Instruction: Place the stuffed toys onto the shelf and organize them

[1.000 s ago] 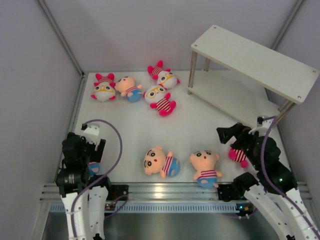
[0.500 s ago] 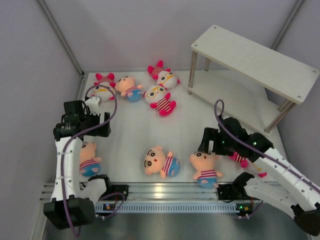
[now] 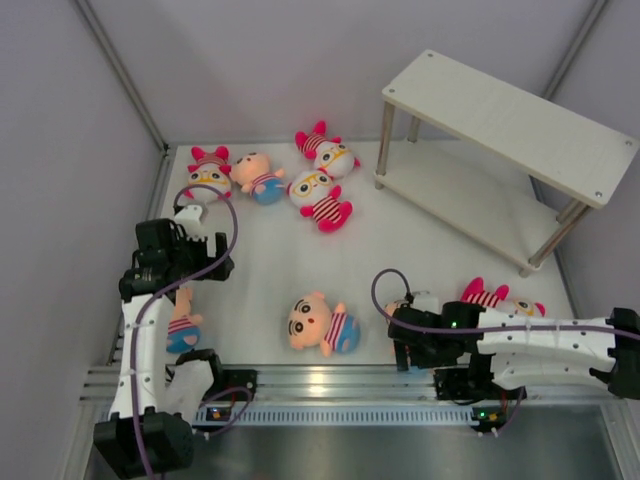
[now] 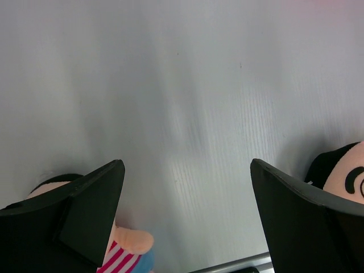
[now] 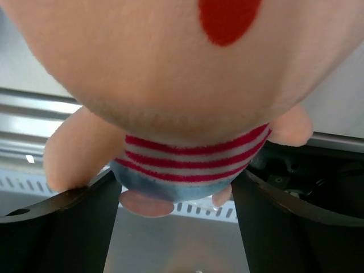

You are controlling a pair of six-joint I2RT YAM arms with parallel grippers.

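Right wrist view: the right pincer (image 5: 175, 181) stands open astride a peach doll (image 5: 170, 85) at its striped shirt. From the top view the arm largely hides this doll. The left pincer (image 4: 187, 170) is open over the surface (image 4: 182, 85). The other toys (image 3: 318, 190) lie on the surface, and the shelf (image 3: 500, 110) stands far right.

A: Peach boy doll (image 5: 170, 102) fills the frame: red mouth, striped shirt, blue shorts!
B: And the right gripper (image 5: 176, 190) has its dark fingers (image 5: 62, 227) spread either side of its body, with the table-edge metal rail (image 5: 28, 108) just behind.
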